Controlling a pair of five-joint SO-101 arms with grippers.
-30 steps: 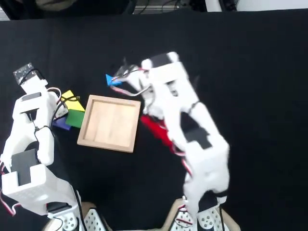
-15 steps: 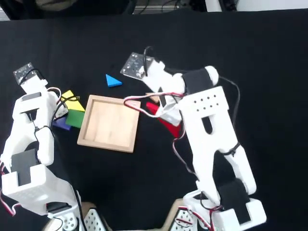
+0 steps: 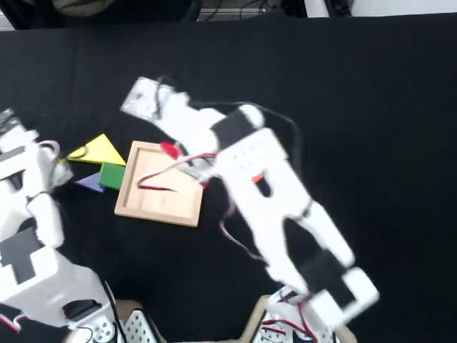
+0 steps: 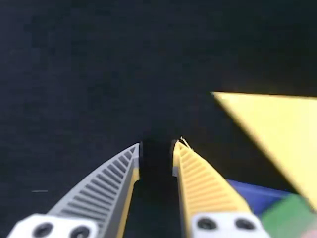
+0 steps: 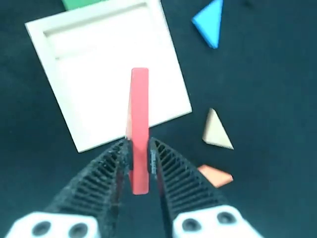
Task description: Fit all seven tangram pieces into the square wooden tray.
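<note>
My right gripper (image 5: 139,144) is shut on a red piece (image 5: 139,124), held on edge above the square wooden tray (image 5: 106,21). From above, the red piece (image 3: 170,149) hangs over the far edge of the tray (image 3: 158,209), which has no piece in it. My left gripper (image 4: 157,146) is narrowly open with nothing between its fingers, low over the black cloth beside the yellow triangle (image 4: 277,129). From above, the left gripper (image 3: 63,170) sits left of the yellow triangle (image 3: 96,151), the green piece (image 3: 112,176) and a purple-blue piece (image 3: 91,184).
A blue triangle (image 5: 209,22), a tan triangle (image 5: 216,131) and an orange piece (image 5: 215,175) lie on the cloth beside the tray. The right arm (image 3: 271,207) stretches diagonally across the table from its base at the front.
The right arm lifted the red piece it already held and swung it left over the tray. The left arm drew back to the left, uncovering the yellow triangle.
</note>
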